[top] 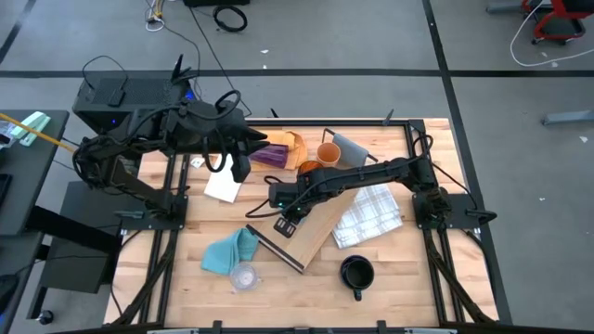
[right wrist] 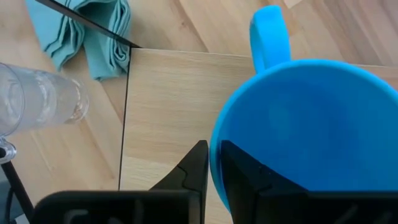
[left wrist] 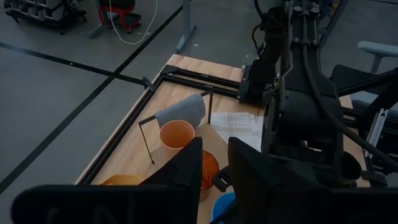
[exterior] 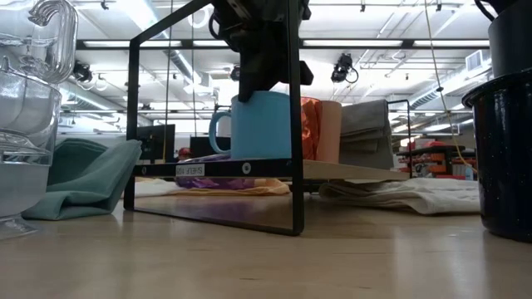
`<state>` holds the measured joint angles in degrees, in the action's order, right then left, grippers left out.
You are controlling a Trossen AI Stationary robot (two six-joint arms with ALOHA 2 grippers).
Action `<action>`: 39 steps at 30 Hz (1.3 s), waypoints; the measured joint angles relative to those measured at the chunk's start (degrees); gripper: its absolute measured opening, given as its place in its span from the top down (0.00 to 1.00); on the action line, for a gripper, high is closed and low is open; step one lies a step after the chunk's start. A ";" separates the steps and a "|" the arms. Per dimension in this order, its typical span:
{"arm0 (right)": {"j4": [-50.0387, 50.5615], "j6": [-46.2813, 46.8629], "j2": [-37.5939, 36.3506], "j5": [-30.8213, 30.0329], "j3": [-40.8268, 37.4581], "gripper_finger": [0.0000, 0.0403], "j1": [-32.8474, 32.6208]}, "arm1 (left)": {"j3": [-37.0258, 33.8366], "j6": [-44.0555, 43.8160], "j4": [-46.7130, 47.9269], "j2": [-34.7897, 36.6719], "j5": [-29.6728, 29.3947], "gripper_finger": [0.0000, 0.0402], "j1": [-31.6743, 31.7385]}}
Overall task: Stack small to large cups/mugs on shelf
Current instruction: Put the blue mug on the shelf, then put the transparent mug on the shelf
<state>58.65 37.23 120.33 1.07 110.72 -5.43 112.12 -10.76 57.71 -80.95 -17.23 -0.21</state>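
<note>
The light blue mug (exterior: 259, 124) stands upright on the light-wood shelf board (exterior: 349, 170). My right gripper (right wrist: 214, 174), reaching down from above, is shut on its rim. Behind the mug on the board stand an amber translucent cup (exterior: 309, 129) and a tan cup (exterior: 330, 129). My left gripper (top: 239, 167) hangs open and empty over the table's far left, above a white card (top: 223, 188). A purple cloth (top: 276, 155) lies folded flat at the far edge. A black mug (top: 356, 273) and stacked clear cups (top: 243, 276) stand near the front. My right gripper pinches the mug's rim (right wrist: 214, 155) with one finger (right wrist: 249, 183) inside the mug and one (right wrist: 194, 171) outside. The hold is roughly a quarter turn from the handle (right wrist: 268, 34). The fingers point down from above. The mug is upright with its base on the shelf board.
A teal cloth (top: 229, 252) lies at the front left and a white checked cloth (top: 369, 215) right of the shelf. An orange-yellow cloth lies at the far edge. The shelf's black end frame (exterior: 295, 124) with a grey cloth hanging over it stands close to the cups.
</note>
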 joint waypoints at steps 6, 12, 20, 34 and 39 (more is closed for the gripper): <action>-0.10 -1.22 -0.43 0.25 0.09 0.86 0.00 | 0.00 0.00 0.00 0.00 0.00 0.77 0.00; -0.06 -1.28 -0.66 0.25 0.09 0.79 0.04 | 0.00 0.02 0.02 0.00 0.00 0.77 0.00; 0.00 -1.43 -0.66 0.25 0.09 0.75 0.04 | 0.00 0.02 0.08 0.00 -0.01 0.79 0.00; 5.15 -4.55 -0.68 -0.26 6.70 0.74 1.00 | 0.00 0.00 0.87 0.00 0.00 0.78 0.00; 9.39 -6.09 -0.75 -1.04 12.31 0.74 0.50 | 0.00 0.02 1.32 0.00 0.05 0.77 0.00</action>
<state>68.04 31.13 119.59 0.03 123.02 -4.93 112.12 -10.74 59.04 -80.95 -17.18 -0.21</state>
